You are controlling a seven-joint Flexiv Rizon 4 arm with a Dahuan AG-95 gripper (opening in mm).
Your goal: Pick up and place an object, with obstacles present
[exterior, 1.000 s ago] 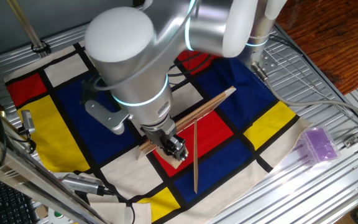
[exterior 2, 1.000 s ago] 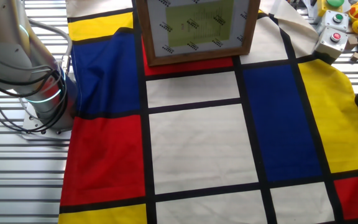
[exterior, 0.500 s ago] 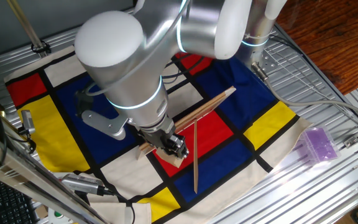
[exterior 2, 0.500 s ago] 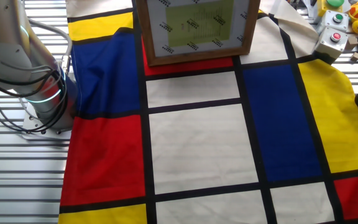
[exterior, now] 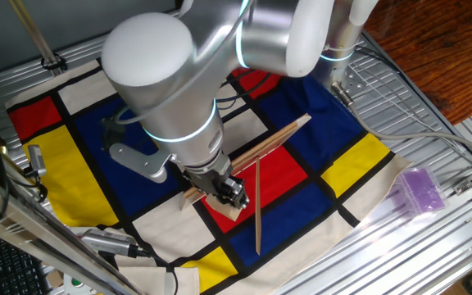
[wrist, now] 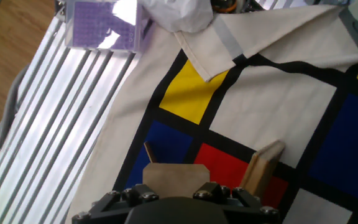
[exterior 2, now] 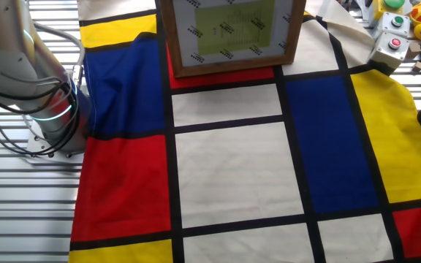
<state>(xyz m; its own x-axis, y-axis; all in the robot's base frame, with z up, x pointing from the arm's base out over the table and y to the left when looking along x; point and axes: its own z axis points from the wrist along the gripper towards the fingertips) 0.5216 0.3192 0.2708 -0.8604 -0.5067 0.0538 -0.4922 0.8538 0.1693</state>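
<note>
The small pale tan wooden block is held in my gripper, above the cloth. In one fixed view the gripper is well above the cloth with the block just under it. The fingertips are closed on the block. The wider plank runs diagonally behind the gripper, and its near end shows in the hand view. The narrow stick lies just right of the gripper.
A purple translucent box sits on the metal slats off the cloth's right edge, and also shows in the hand view. The other fixed view shows mostly the cloth, with the arm's base, a wood-framed board and button boxes.
The arm's big elbow joint shifted slightly left in the first half second. The gripper kept hold of the block, and nothing has visibly moved since.
</note>
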